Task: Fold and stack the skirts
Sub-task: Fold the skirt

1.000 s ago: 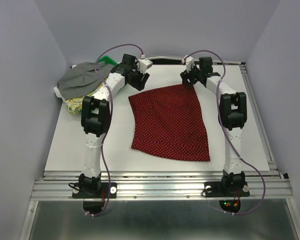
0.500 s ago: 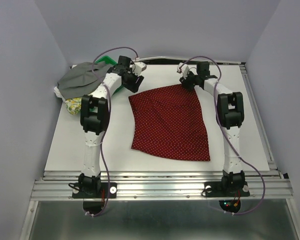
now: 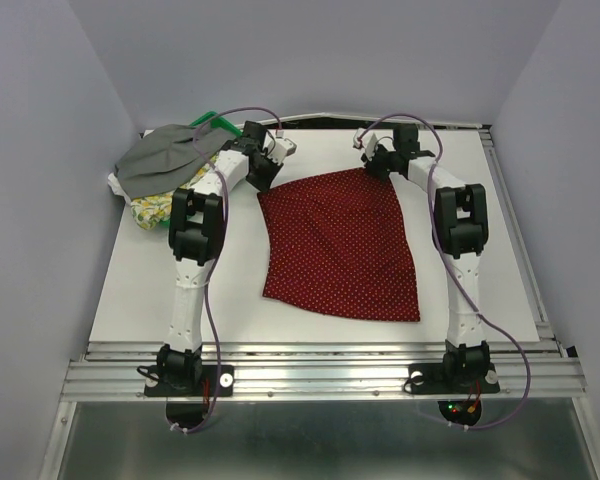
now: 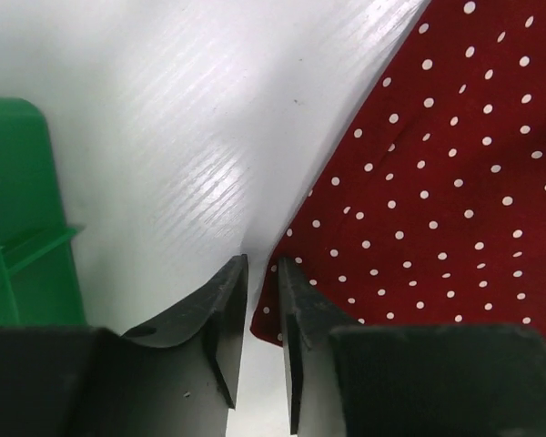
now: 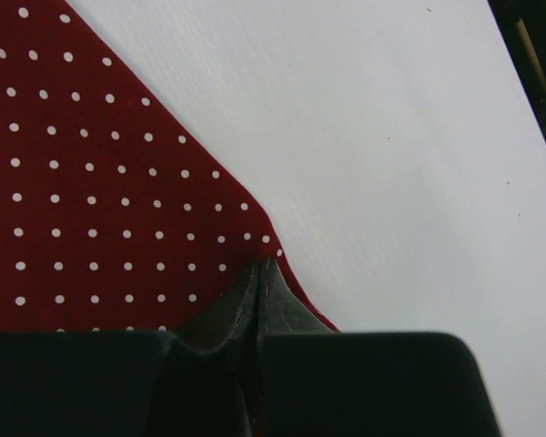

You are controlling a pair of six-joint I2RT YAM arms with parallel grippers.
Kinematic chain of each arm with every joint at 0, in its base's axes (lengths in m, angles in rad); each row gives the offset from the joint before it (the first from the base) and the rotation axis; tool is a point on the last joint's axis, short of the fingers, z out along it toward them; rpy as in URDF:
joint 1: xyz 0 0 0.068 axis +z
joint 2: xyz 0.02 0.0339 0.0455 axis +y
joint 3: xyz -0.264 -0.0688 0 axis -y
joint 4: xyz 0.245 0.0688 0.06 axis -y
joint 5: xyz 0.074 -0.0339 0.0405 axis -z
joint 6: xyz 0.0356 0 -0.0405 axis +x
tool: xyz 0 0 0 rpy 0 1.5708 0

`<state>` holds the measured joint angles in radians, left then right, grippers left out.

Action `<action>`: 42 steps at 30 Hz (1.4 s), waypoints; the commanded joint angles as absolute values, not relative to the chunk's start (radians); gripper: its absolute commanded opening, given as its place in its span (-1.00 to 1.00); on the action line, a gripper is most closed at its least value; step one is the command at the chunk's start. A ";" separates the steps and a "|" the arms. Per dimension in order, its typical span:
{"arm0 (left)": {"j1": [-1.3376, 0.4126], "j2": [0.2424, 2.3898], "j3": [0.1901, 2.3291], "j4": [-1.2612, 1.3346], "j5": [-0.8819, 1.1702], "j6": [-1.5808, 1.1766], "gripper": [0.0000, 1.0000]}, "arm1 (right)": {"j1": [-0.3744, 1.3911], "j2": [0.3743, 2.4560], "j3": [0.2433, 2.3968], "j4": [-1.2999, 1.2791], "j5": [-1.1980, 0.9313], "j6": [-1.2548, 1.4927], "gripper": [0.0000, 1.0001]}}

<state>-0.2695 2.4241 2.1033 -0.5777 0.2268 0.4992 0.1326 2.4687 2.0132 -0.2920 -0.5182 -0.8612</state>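
Note:
The dark red skirt (image 3: 340, 245) with tiny white dots lies spread flat mid-table. My left gripper (image 3: 263, 176) is down at its far left corner. In the left wrist view the jaws (image 4: 262, 262) stand a narrow slit apart, and the red skirt's (image 4: 455, 164) corner lies against the right finger (image 4: 296, 300). My right gripper (image 3: 373, 170) is at the far right corner. In the right wrist view it (image 5: 259, 264) is shut, tips pinched together on the skirt's (image 5: 100, 182) edge. The grey skirt (image 3: 165, 158) lies crumpled over the lemon-print skirt (image 3: 152, 207) at the far left.
A green plastic tray (image 3: 212, 120) sits behind the pile at the far left, close beside my left fingers (image 4: 18, 218). The white table board (image 3: 130, 290) ends in a metal rail in front. Grey walls close in both sides.
Both arms have dropped onto the red skirt's far corners. The right jaws closed fully on the cloth edge. The left jaws narrowed to a slit and slid toward the corner.

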 commanded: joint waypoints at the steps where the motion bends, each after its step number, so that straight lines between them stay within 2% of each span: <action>1: -0.270 2.407 2.134 -0.608 0.253 0.518 -0.63 | 0.133 2.421 2.045 -0.330 -0.489 -0.850 -0.99; 2: -0.270 2.399 2.132 -0.601 0.255 0.518 -0.73 | 0.133 2.418 2.055 -0.325 -0.485 -0.838 -0.99; 3: -0.270 2.384 2.135 -0.600 0.267 0.517 -0.94 | 0.133 2.416 2.068 -0.322 -0.483 -0.831 -0.99; 4: -0.268 2.375 2.134 -0.592 0.271 0.514 -1.00 | 0.133 2.411 2.092 -0.319 -0.474 -0.822 -0.99; 13: -0.261 2.341 2.164 -0.604 0.305 0.499 -1.00 | 0.133 2.385 2.117 -0.314 -0.480 -0.828 -0.99; 31: -0.236 2.140 2.033 -0.480 0.344 0.492 -1.00 | 0.124 2.283 2.125 -0.305 -0.448 -0.828 -0.99; 35: -0.236 2.088 1.977 -0.479 0.347 0.526 -1.00 | 0.124 2.194 2.050 -0.311 -0.454 -0.838 -0.99; 42: -0.236 1.895 1.726 -0.452 0.380 0.633 -1.00 | 0.124 1.950 1.850 -0.417 -0.505 -0.856 -0.99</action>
